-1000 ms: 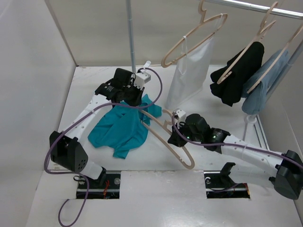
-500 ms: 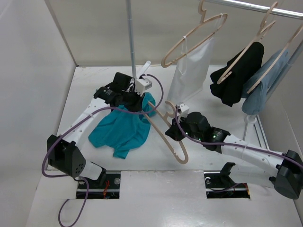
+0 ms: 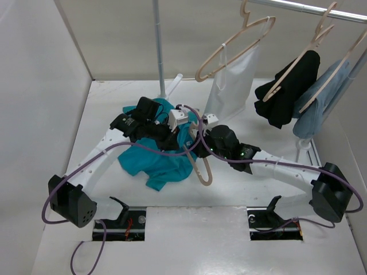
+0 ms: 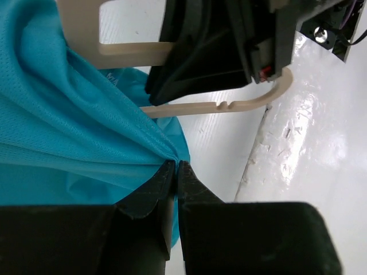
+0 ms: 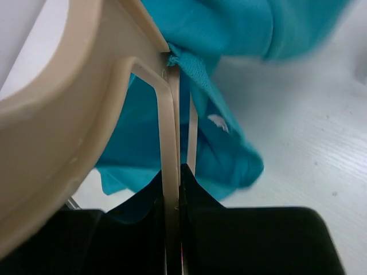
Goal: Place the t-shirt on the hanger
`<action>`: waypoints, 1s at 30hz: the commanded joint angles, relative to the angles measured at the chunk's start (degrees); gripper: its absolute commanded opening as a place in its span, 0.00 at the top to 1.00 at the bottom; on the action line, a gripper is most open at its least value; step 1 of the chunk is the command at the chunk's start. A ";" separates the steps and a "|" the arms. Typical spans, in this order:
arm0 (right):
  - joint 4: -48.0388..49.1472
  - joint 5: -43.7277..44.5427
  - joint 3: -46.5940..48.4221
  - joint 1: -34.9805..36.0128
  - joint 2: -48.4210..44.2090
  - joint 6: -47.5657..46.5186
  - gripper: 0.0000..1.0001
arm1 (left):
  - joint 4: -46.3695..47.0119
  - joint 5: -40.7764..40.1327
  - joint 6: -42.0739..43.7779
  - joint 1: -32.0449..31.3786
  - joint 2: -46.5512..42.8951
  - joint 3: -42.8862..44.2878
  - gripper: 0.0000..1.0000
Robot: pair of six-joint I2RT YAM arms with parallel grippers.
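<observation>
Clamps shut, at the left gripper (image 4: 175, 167), on a gathered fold of the teal t-shirt (image 4: 69, 132), fingers pressed together and the mesh cloth fanning up and to the left from the pinch. Shows, just above those fingertips, the beige plastic hanger (image 4: 212, 106), its notched bar running left to right and curling up at the far end, under the black body of the other arm.

Grips, at the right gripper (image 5: 175, 172), a thin bar of that hanger edge-on between closed fingers. Climbs from there into the broad beige shoulder at upper left, where a hem of the t-shirt touches the corner. Spreads more teal cloth behind the bar and down onto the white table (image 5: 298, 143).

Puts the two grippers close together in the overhead view, above the middle of the table. Bunches the t-shirt under and beside the left one, trailing toward the near edge. Hangs the hanger's looped end just to the near side of the right one.

Sets, well beyond the right gripper, a metal rail (image 3: 309, 8) carrying a white translucent garment (image 3: 229, 86), a black garment (image 3: 287, 91) and a light-blue garment (image 3: 318, 109) on other hangers.
</observation>
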 commanded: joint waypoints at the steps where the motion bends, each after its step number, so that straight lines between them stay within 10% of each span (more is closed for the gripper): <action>1: 9.43 1.26 3.76 -0.21 0.26 -1.82 1.00 | -2.12 6.17 1.67 -0.17 -3.93 -1.72 1.00; 4: 10.58 -1.54 3.76 -0.21 0.78 -4.81 1.00 | -2.12 6.97 3.26 -0.17 -6.21 -3.30 0.95; 6: 10.59 -2.08 1.84 -0.21 0.00 -5.60 1.00 | -2.12 6.10 4.74 -0.17 -7.45 -3.83 0.56; 9: 11.11 -3.57 -1.41 -0.21 -2.37 -6.65 1.00 | -2.12 4.33 7.64 0.36 -10.43 -3.83 0.42; 20: 11.11 -7.88 -5.74 0.32 -9.24 -14.74 1.00 | 26.25 -4.11 25.03 2.38 -28.90 -11.55 0.07; 30: 11.11 -11.39 -5.03 1.55 -9.32 -18.26 1.00 | 12.91 -2.79 46.13 -0.44 -9.04 0.21 0.00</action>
